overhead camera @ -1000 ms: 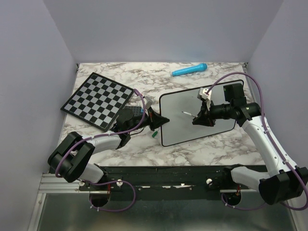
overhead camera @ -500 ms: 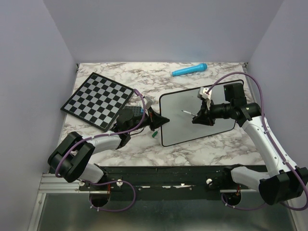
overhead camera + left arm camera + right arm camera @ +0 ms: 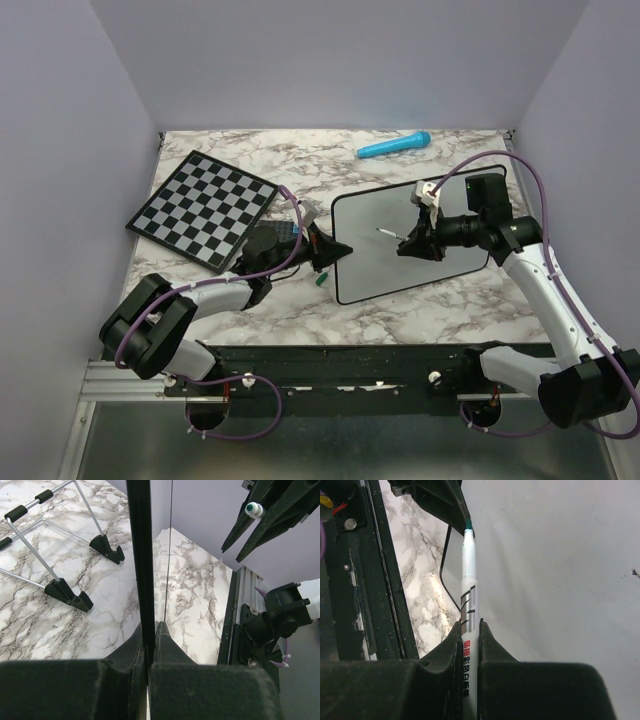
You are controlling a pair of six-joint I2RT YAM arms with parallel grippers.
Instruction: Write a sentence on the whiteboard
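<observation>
Gripping the board (image 3: 370,272) by its left edge, the left gripper (image 3: 333,252) has both fingers (image 3: 127,652) pressed onto the thin black frame (image 3: 140,555), seen edge-on in the left wrist view. Board sits right of centre over the marble table (image 3: 300,165), held up by the left gripper, clear of a wire stand (image 3: 55,575) with black feet, long side running left to right. Right gripper (image 3: 410,243) reaches in from the right over the board face, fingers (image 3: 451,647) pinching a white marker (image 3: 468,580) by the barrel, green tip (image 3: 468,526) pointing toward the left edge of the board (image 3: 545,555). Cannot tell if the tip touches the surface. Marker (image 3: 388,234) lies over the middle of the board in the top view. One tiny dark mark (image 3: 634,573) on the white face at the far right of the right wrist view; too small to read. Chessboard (image 3: 205,208) lies at back left, well apart from the board. Blue object (image 3: 393,146) at the back of the table. Small green piece (image 3: 320,281) on the table just beside the left gripper
</observation>
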